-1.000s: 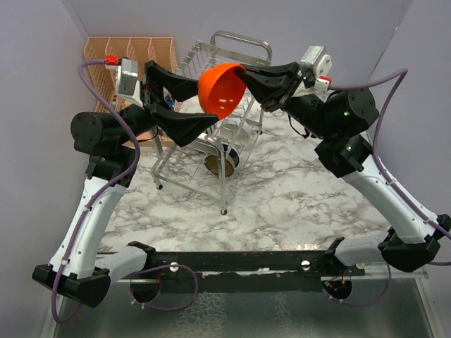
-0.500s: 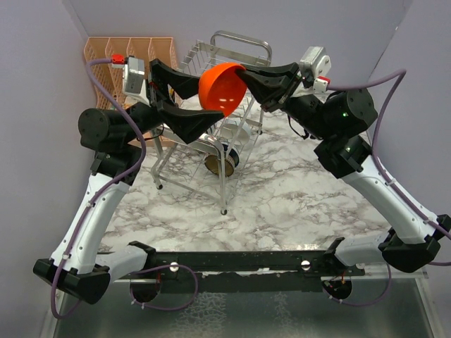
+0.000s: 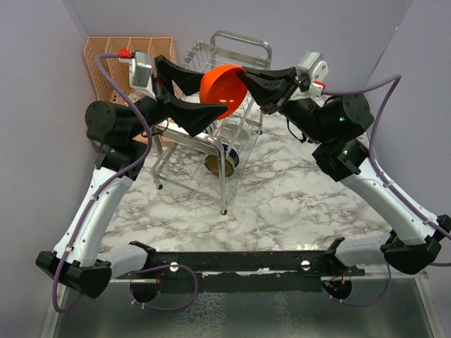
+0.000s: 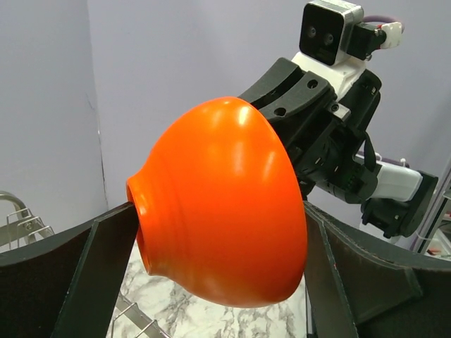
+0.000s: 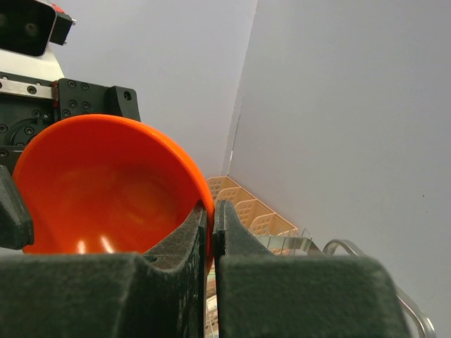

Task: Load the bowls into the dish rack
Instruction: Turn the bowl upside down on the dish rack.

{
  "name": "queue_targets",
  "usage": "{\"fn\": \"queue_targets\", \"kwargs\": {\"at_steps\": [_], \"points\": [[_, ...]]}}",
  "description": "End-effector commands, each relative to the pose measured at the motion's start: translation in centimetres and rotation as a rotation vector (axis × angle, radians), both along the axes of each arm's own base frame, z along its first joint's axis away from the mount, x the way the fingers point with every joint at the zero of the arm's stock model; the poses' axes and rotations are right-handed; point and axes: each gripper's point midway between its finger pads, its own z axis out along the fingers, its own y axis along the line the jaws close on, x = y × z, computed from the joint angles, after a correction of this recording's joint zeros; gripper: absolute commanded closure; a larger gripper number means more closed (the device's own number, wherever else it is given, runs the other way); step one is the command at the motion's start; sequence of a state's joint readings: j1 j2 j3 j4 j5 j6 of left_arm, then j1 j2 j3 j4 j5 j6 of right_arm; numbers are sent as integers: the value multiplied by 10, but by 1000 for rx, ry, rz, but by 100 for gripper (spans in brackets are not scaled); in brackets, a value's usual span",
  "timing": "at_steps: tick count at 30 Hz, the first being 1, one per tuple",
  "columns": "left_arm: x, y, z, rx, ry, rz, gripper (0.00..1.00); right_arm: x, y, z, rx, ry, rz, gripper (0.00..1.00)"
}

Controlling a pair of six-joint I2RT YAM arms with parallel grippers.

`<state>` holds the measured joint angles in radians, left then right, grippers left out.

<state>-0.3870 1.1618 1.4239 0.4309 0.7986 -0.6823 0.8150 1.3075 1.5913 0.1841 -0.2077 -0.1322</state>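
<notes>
A glossy red-orange bowl (image 3: 224, 90) hangs on its side above the steel dish rack (image 3: 184, 137). My right gripper (image 3: 243, 71) is shut on its rim, and the rim shows pinched between the pads (image 5: 199, 232) in the right wrist view. My left gripper (image 3: 213, 96) is open and straddles the bowl (image 4: 218, 204). One finger (image 4: 84, 271) is at the bowl's foot, and the other finger (image 4: 352, 278) stands just off its rim. Two more bowls lie in the rack's lower tier, a dark brown one (image 3: 213, 163) and a blue-patterned one (image 3: 232, 155).
A peach slotted organiser (image 3: 120, 53) stands against the back left wall, beside the rack. The rack's looped handle bar (image 3: 239, 36) rises behind the bowl. Grey walls close in on the left, back and right. The marble tabletop (image 3: 303, 190) stretches right of the rack.
My left arm has moved slightly right, keeping its open fingers round the red-orange bowl. The right gripper and bowl have hardly shifted.
</notes>
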Motion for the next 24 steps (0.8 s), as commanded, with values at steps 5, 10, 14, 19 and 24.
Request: {"fn": "queue_targets", "kwargs": {"at_steps": [5, 10, 14, 19, 24], "points": [[11, -5, -2, 11, 42, 22, 36, -28, -13, 27, 77, -67, 37, 99], [13, -6, -4, 15, 43, 19, 48, -32, -13, 27, 69, -73, 49, 99], [12, -9, -3, 8, 32, -8, 64, -35, -11, 24, 53, -71, 65, 99], [14, -10, -1, 13, 30, -7, 77, -28, -12, 19, 43, -42, 35, 89], [16, -7, 1, 23, 16, 29, 78, -27, -18, 20, 55, -33, 11, 59]]}}
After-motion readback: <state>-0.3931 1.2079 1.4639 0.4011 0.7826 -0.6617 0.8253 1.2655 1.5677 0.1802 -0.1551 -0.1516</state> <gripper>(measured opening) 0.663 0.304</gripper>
